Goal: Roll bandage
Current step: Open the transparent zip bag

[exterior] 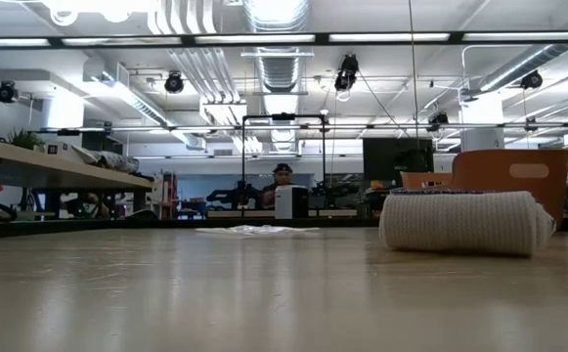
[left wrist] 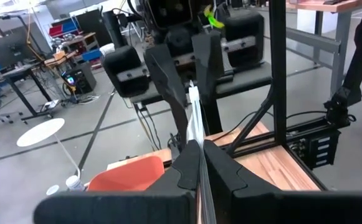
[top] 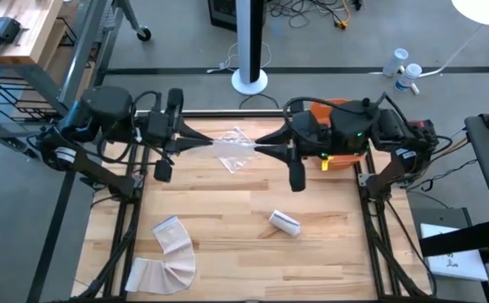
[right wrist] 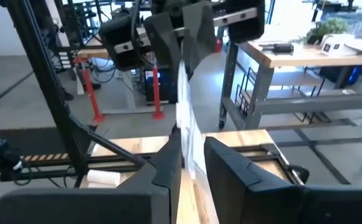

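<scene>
The left gripper (top: 195, 139) is pinching one edge of a clear plastic bag (top: 234, 148) with its fingers pressed fully together, while the right gripper (top: 267, 146) is not yet gripping the opposite edge, its fingers (right wrist: 168, 163) sitting just apart around the thin film. The two grippers are facing each other above the far middle of the wooden table (top: 244, 252), the left one holding the bag between them in the air. A rolled bandage (top: 284, 223) is lying on the table nearer the front, right of centre and well apart from both grippers. A long unrolled bandage strip (top: 170, 252) is curving along the front left part of the table. An orange bin (top: 332, 135) is sitting under the right arm.
</scene>
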Robot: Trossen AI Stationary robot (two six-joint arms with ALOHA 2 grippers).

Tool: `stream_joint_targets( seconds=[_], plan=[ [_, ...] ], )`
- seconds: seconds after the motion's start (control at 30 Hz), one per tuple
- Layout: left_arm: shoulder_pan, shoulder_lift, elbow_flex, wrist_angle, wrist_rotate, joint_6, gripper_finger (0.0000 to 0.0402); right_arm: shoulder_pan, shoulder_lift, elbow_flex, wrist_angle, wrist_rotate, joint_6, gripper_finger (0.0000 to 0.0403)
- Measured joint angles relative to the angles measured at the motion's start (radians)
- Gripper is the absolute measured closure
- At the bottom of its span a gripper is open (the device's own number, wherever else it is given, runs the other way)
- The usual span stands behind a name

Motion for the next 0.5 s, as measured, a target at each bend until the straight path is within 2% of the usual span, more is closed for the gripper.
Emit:
stream_joint_targets(
  seconds=[0.17, 0.5],
  plan=[
    [0.0, 0.0, -0.006, 0.002, 0.0, -0.006, 0.0401, 0.0, 0.01, -0.002, 0.009, 0.0, -0.002, 0.0341],
    [0.0, 0.005, -0.001, -0.007, 0.003, -0.035, 0.0401, 0.0, 0.009, -0.001, 0.009, 0.0, -0.027, 0.0399]
  ],
)
